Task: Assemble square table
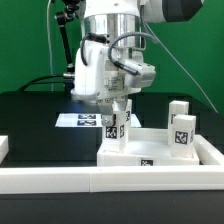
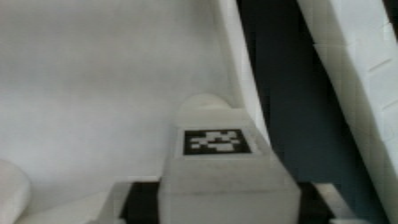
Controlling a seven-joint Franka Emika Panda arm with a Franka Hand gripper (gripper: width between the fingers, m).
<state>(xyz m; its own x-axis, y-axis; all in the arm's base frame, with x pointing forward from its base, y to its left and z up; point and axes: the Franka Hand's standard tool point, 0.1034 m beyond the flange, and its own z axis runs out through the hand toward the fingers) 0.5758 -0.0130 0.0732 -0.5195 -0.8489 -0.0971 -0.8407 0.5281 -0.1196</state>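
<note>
One block leg point(image 1: 121, 126) stands upright at frame centre, clamped between the fingers point(image 1: 120, 112), its long axis vertical over the square slab point(image 1: 135, 150). Two more legs point(image 1: 180, 125) wait at right of frame, close together. A border rail point(image 1: 110, 180) hems the bottom edge; above is open.

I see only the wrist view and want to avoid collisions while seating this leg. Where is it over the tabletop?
Observer: The leg, upright in the pincer, is at the tabletop's near corner on the exterior view's left; contact I cannot tell.
Operator: Other parts nearby?
Observer: A second leg stands upright at the exterior view's right, with a third leg just behind it.
Operator: Anything beyond the arm?
Observer: The marker board lies flat on the table there.
</note>
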